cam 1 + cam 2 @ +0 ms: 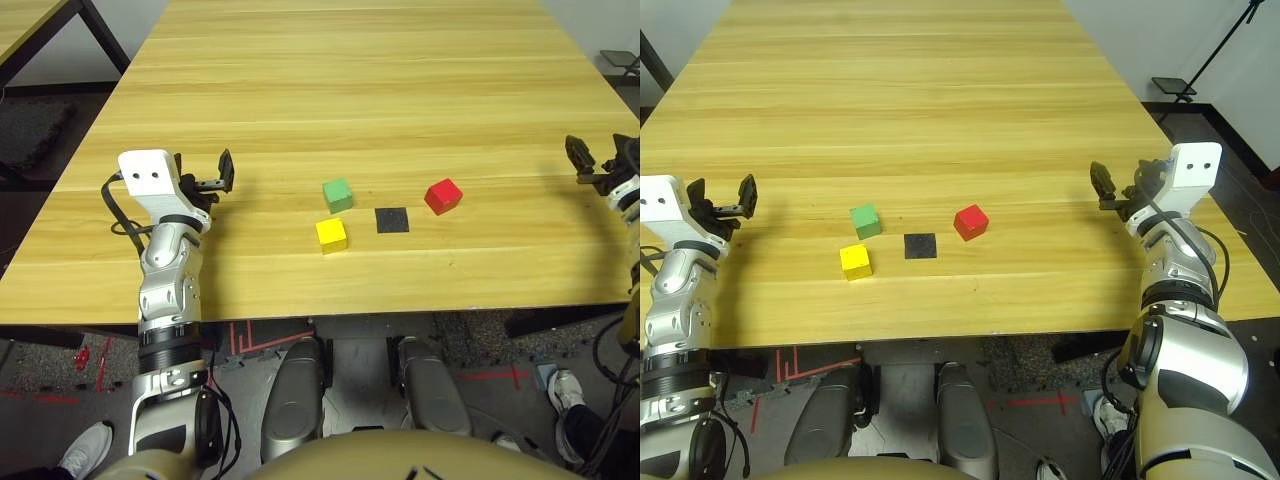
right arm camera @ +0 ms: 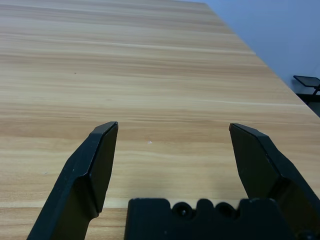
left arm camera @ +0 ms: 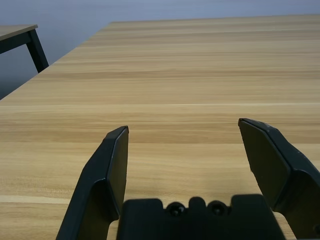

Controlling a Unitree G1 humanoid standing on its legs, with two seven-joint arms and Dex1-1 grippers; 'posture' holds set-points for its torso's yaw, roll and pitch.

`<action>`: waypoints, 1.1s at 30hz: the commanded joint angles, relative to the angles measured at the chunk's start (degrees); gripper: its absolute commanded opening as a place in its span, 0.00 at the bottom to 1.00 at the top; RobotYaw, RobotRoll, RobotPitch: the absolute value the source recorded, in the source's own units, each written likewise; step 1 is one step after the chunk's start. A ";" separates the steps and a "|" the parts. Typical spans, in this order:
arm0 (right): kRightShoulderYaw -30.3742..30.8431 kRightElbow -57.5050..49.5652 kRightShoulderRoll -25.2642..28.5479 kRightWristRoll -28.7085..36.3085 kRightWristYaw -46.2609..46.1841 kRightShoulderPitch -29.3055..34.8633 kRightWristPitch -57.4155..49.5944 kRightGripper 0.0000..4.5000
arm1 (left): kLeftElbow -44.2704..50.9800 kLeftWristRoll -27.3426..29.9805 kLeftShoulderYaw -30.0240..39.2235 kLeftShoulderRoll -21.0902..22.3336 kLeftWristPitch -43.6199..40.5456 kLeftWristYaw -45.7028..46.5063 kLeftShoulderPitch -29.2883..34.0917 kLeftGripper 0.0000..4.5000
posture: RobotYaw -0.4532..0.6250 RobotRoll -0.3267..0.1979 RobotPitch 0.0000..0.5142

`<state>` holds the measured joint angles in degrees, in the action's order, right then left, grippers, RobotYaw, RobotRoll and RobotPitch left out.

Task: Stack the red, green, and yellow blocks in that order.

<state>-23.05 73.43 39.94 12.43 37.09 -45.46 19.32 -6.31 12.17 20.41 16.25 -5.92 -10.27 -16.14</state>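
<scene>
The red block [image 1: 971, 222] sits on the tabletop [image 1: 940, 130] just to the right of the black patch [image 1: 920, 246], turned askew; the green block [image 1: 865, 221] and yellow block [image 1: 855, 262] lie on the patch's other side, near each other. Well out to the right, our right claw [image 2: 174, 125] is spread wide and empty, as is our left claw [image 3: 183, 122]. We judge red goes down first, as the base. We should align the right claw with two opposite faces, grip low, and set it flat, perhaps on the patch.
</scene>
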 commanded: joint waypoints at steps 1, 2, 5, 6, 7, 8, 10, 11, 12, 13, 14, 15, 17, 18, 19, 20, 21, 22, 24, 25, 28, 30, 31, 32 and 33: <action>0.21 -0.06 0.24 -0.41 -0.12 -0.18 0.03 1.00 | -0.84 0.31 -0.16 -0.01 0.29 0.55 0.33 1.00 | 0.63 0.41 0.24; 0.27 -0.03 0.22 -0.49 -0.21 -0.21 -0.02 1.00 | -0.91 0.13 -0.56 -0.30 0.22 0.68 0.39 1.00 | 0.63 0.42 0.25; 1.79 -0.59 0.69 -1.60 2.15 -1.11 -0.40 1.00 | 0.92 0.97 -1.27 -0.10 -1.49 -0.33 0.35 1.00 | 0.62 0.42 0.26; 2.37 -0.83 1.03 -1.96 3.57 -1.67 -0.97 1.00 | 1.87 1.41 -1.54 0.32 -2.43 -1.02 0.17 1.00 | 0.61 0.42 0.28; 3.41 -1.18 1.49 -2.56 6.03 -2.43 -1.74 1.00 | 3.23 2.28 -1.71 1.01 -4.07 -1.95 -0.43 1.00 | 0.61 0.41 0.30; 4.57 -1.50 1.96 -3.23 8.55 -3.10 -2.42 1.00 | 4.54 3.02 -1.91 1.83 -5.60 -2.89 -1.01 1.00 | 0.62 0.41 0.30; 7.96 -2.18 3.28 -5.49 14.78 -4.72 -4.00 1.00 | 8.29 5.86 -2.99 4.74 -11.35 -6.43 -2.56 1.00 | 0.63 0.41 0.30; 9.45 -2.45 3.81 -6.46 17.37 -5.52 -4.64 1.00 | 10.08 7.57 -3.76 6.38 -15.06 -8.40 -2.98 1.00 | 0.63 0.41 0.30; 10.99 -2.67 4.41 -7.32 20.55 -6.72 -5.83 1.00 | 12.44 9.78 -4.52 8.33 -19.75 -10.32 -3.28 1.00 | 0.64 0.40 0.29; 12.75 -2.95 4.91 -8.35 24.24 -8.11 -6.68 1.00 | 14.67 12.24 -4.90 10.19 -23.82 -12.06 -3.93 1.00 | 0.64 0.40 0.28; 13.94 -3.15 5.21 -8.97 26.72 -9.06 -7.28 1.00 | 16.21 13.98 -4.97 11.50 -26.65 -13.12 -4.39 1.00 | 0.64 0.39 0.28; 15.78 -3.44 5.52 -10.06 30.75 -10.26 -7.38 1.00 | 18.06 15.76 -5.84 13.74 -30.25 -15.08 -5.01 1.00 | 0.64 0.39 0.27; 19.71 -4.11 5.60 -12.42 39.42 -12.28 -7.71 1.00 | 20.51 18.49 -8.02 17.38 -35.04 -19.44 -6.35 1.00 | 0.64 0.37 0.27; 21.46 -4.27 5.53 -13.55 42.41 -13.21 -8.21 1.00 | 21.39 19.75 -9.21 18.84 -37.12 -21.29 -6.97 1.00 | 0.64 0.36 0.27; 22.89 -4.31 5.34 -14.40 45.15 -14.12 -8.32 1.00 | 22.14 20.72 -10.42 19.70 -38.38 -22.83 -7.72 1.00 | 0.64 0.36 0.26; 24.57 -4.34 5.15 -15.45 48.22 -15.19 -7.69 1.00 | 22.91 21.52 -11.85 20.25 -39.81 -24.03 -8.70 1.00 | 0.65 0.35 0.26; 26.04 -4.26 4.80 -16.50 50.09 -16.28 -7.10 1.00 | 23.35 22.03 -13.10 20.88 -40.64 -25.47 -9.57 1.00 | 0.65 0.33 0.26; 27.23 -4.11 4.32 -17.37 51.55 -17.28 -6.30 1.00 | 23.66 22.31 -14.25 21.46 -41.22 -26.86 -10.25 1.00 | 0.66 0.32 0.26; 31.53 -3.45 3.50 -18.96 54.44 -19.10 -2.84 1.00 | 24.29 22.27 -17.38 22.15 -42.44 -29.22 -11.33 1.00 | 0.67 0.32 0.26; 33.75 -3.03 3.13 -19.66 55.11 -19.86 -1.16 1.00 | 24.57 22.26 -18.76 22.38 -42.99 -30.22 -11.66 1.00 | 0.68 0.31 0.26; 38.07 -1.62 1.62 -20.97 55.41 -21.85 2.15 1.00 | 25.49 23.20 -20.71 21.89 -46.03 -30.36 -12.12 1.00 | 0.70 0.30 0.25; 41.00 -0.55 -0.03 -22.40 55.41 -23.32 4.11 1.00 | 27.16 23.37 -23.22 22.45 -48.13 -31.23 -11.78 1.00 | 0.73 0.29 0.25; 42.40 0.00 -1.05 -23.11 55.41 -24.07 5.25 1.00 | 28.09 22.46 -25.22 23.38 -48.46 -32.06 -11.66 1.00 | 0.74 0.28 0.25; 43.23 0.46 -2.24 -24.06 55.41 -24.86 6.20 1.00 | 28.99 21.31 -27.31 24.63 -48.45 -33.08 -11.35 1.00 | 0.76 0.28 0.25; 43.63 0.84 -2.97 -24.63 55.41 -25.38 6.83 1.00 | 29.50 20.53 -28.62 25.51 -48.32 -33.71 -11.19 1.00 | 0.76 0.28 0.25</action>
<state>19.44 73.22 37.62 -10.67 92.11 -69.77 24.35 21.45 34.05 -5.33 40.40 -53.54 -42.47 -28.03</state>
